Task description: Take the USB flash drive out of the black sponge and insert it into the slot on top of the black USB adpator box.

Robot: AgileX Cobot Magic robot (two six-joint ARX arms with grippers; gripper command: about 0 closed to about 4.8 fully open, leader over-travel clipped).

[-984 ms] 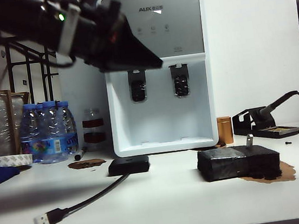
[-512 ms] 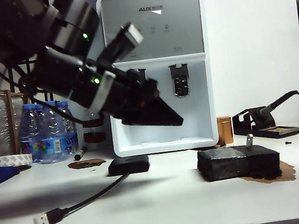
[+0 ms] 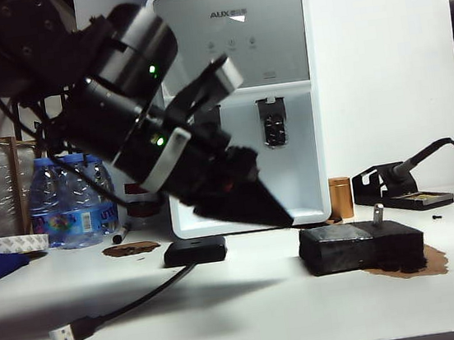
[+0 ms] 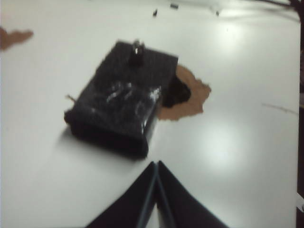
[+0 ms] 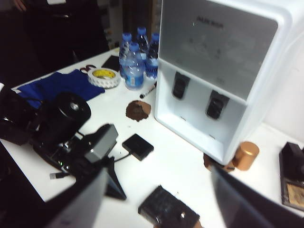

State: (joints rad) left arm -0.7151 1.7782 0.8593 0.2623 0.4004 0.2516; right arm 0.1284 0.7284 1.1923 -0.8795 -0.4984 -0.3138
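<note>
Left claw [image 3: 278, 217], fingers together, hangs at centre frame just left of the black sponge [image 3: 361, 246], USB flash drive [image 3: 378, 213] upright in it. Right claw [image 5: 156, 194] spread apart, high above bench [image 3: 252, 308].

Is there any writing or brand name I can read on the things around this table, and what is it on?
"AUX", followed by small characters too tiny to read: on the grey front panel of the water dispenser.
Blue labels on the water bottles: print too blurred to read.
Small icons and a mark lower on the dispenser panel: too small to read.
Roll of tape: markings blurred.
Nothing else carries readable text.
</note>
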